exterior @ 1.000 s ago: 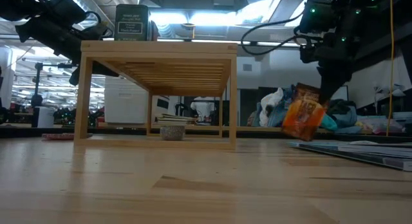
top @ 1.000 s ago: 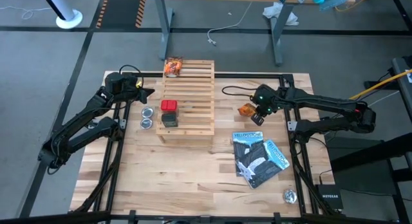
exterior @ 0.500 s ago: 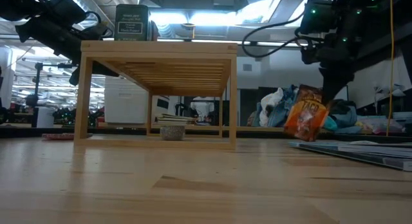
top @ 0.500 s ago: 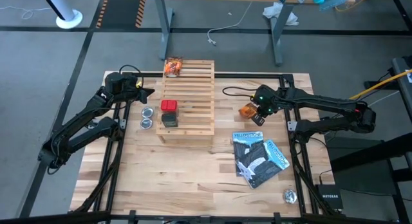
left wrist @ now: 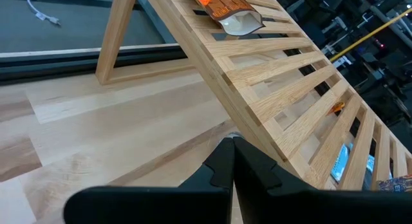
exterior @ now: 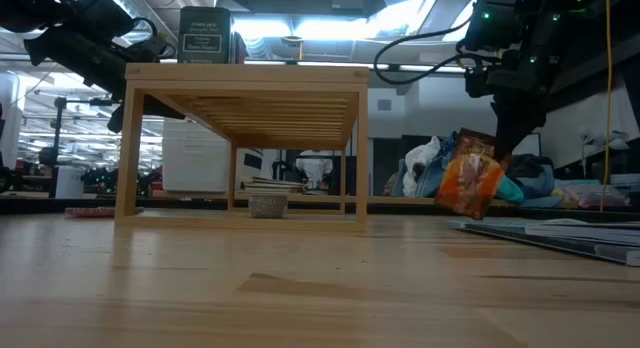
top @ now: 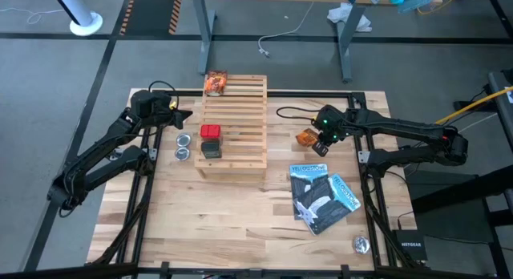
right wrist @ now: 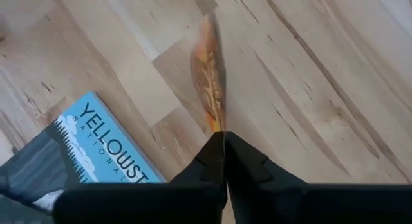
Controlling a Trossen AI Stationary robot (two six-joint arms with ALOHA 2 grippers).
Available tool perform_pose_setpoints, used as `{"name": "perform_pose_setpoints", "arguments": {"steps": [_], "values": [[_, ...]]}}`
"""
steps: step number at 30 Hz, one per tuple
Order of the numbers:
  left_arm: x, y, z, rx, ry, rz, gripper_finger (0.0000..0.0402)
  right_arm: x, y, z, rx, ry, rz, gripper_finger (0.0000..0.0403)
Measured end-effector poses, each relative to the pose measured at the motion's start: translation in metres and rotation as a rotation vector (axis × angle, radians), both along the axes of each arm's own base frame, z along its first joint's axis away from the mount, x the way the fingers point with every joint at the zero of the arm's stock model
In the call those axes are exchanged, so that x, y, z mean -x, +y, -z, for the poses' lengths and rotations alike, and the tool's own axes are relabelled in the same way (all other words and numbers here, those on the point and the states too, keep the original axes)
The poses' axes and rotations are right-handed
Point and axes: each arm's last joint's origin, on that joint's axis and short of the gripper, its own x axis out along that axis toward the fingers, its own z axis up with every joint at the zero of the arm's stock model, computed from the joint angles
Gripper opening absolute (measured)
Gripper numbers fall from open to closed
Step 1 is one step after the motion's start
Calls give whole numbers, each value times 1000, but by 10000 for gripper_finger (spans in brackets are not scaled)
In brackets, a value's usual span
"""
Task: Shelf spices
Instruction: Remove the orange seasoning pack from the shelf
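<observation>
The light wooden slatted shelf (top: pixel 234 123) stands on its legs left of the table's middle, with a red box (top: pixel 210 132) and a dark grey box (top: pixel 211 149) on its slats. An orange-brown packet (top: pixel 215 83) lies on its far end. My right gripper (top: pixel 319 139) is right of the shelf, shut on a second orange packet (exterior: pixel 470 183). My left gripper (top: pixel 181 116) is shut beside the shelf's left edge (left wrist: pixel 257 114) and holds nothing. My right gripper pinches the orange packet by its top edge (right wrist: pixel 217 124) between both fingers, coming from above and pointing down. The packet hangs below the fingers, slightly tilted, its lower edge (exterior: pixel 462 214) close above the table.
Two round silver tins (top: pixel 183 147) sit left of the shelf, below my left gripper. Blue-and-black booklets (top: pixel 322 196) lie nearer than the right gripper. A small silver thing (top: pixel 361 244) sits near the table's near right corner. Bare wood lies between shelf and right gripper.
The packet hanging from my right gripper has swung and twisted a little to the right, then come back. The gripper itself has stayed nearly in place and kept shut.
</observation>
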Motion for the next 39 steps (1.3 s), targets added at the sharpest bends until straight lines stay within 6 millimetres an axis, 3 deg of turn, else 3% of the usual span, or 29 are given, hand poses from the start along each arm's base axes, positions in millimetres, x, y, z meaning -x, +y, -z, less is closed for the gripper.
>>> {"name": "perform_pose_setpoints", "arguments": {"steps": [22, 32, 39], "values": [[0, 0, 0, 0, 0, 0, 0, -4, -1, -4, 2, -45, -20, 86], [0, 0, 0, 1, 0, -1, 0, -7, -4, -49, 95, -62, -61, 118], [0, 0, 0, 0, 0, 0, 0, -16, -10, -84, 246, -171, -70, 120]]}}
